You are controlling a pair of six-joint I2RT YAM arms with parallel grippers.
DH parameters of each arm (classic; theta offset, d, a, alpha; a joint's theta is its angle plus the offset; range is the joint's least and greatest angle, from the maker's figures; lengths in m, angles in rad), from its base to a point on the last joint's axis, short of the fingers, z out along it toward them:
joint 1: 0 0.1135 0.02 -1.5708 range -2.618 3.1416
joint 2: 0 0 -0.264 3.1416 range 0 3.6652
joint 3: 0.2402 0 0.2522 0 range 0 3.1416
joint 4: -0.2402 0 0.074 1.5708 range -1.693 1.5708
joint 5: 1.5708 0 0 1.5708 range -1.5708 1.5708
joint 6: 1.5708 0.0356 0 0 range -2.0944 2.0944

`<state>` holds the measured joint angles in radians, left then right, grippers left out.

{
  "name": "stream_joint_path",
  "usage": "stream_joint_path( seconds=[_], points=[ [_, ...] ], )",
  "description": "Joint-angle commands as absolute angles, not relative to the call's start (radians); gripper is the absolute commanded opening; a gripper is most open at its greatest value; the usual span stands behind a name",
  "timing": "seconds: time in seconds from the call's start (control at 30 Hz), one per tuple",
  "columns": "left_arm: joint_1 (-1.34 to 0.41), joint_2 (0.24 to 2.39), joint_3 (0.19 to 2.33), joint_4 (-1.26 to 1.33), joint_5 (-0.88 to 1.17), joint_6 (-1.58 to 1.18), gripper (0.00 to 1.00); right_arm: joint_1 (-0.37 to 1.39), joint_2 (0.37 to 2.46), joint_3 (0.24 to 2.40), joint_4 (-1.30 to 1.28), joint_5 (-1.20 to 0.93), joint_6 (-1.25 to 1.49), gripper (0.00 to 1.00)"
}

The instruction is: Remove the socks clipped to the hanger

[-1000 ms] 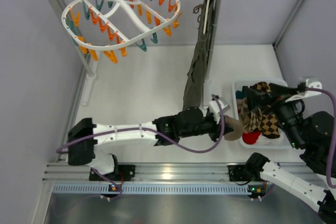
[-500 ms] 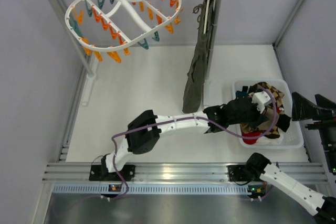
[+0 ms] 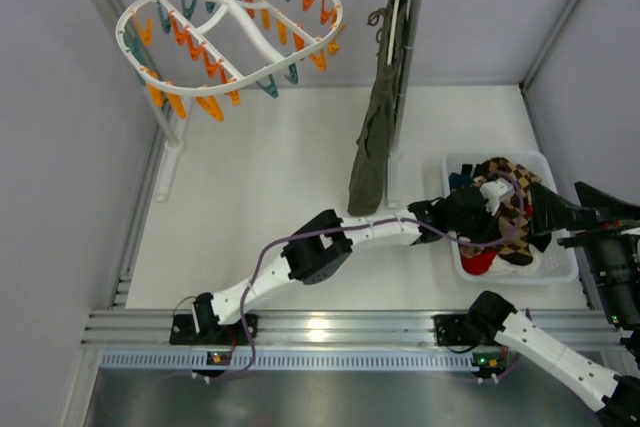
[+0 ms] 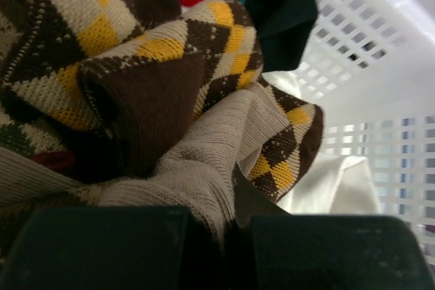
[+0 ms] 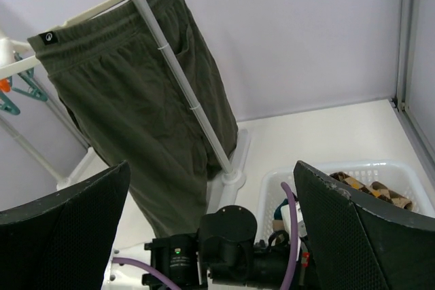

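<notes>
Socks [image 4: 170,52] of brown-and-yellow argyle knit fill the white slatted plastic basket [image 4: 380,66] just ahead of the left hand [image 4: 234,236], which is clamped on a ribbed tan sock [image 4: 204,161], seemingly to lay it there, while the right hand [image 5: 217,215] stays clear, fingers spread wide, and the white oval plastic clip hanger [image 3: 243,19] hangs far off with no socks on it.

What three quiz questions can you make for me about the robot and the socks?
1. True or false: no sock hangs from the hanger.
2. Pick one. Where are the argyle socks? A: on the metal rail. B: in the white basket. C: spread flat on the table.
3. Finish the sentence: the gripper that is wide open, with nothing between its fingers, is the ____ one.

Key
1. True.
2. B.
3. Right. The right gripper is open and holds nothing, while the left gripper pinches a tan sock.
</notes>
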<state>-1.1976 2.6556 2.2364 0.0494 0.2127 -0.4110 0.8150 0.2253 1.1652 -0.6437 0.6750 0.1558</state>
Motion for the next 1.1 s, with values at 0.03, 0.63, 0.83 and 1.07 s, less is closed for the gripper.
stream_joint_path(
  seconds=[0.03,0.63,0.83,1.07],
  points=[
    [-1.207,2.662,2.287,0.015,0.285,-0.469,0.00,0.813,0.216,1.166,-0.638,0.641,0.163,0.99],
    [-1.262,2.358,2.112,-0.075,-0.070,-0.405,0.81,0.813,0.202,1.167,-0.637,0.611,0.178,0.99],
    [-1.275,2.301,2.074,-0.118,-0.112,-0.394,0.98,0.813,0.206,1.160,-0.623,0.600,0.183,0.99],
    [-1.282,2.080,1.800,-0.149,-0.326,-0.377,0.98,0.815,0.253,1.160,-0.635,0.617,0.147,1.00]
  ],
)
